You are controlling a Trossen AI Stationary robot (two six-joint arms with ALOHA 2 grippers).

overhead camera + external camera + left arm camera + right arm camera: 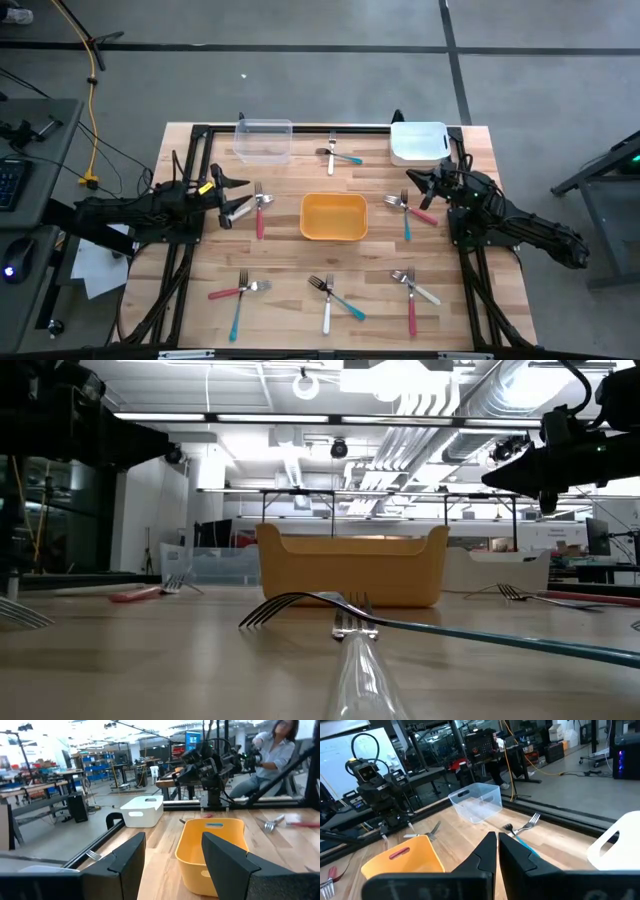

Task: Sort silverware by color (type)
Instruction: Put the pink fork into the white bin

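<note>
High view | left gripper (232, 195) partly open, red fork (259, 212) lying at its 3 o'clock | right gripper (422, 184) pinching closed, forks (408, 208) lying at its 7 o'clock.

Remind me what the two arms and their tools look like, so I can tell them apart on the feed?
Both arms are black, jointed, and end in angular two-finger black tools. The left tool carries a small yellow marking near its wrist; the right tool shows none.

Red, teal and white-handled forks (259, 212) surround a yellow bin (333, 216), beside clear (264, 139) and white bins (418, 142).
</note>
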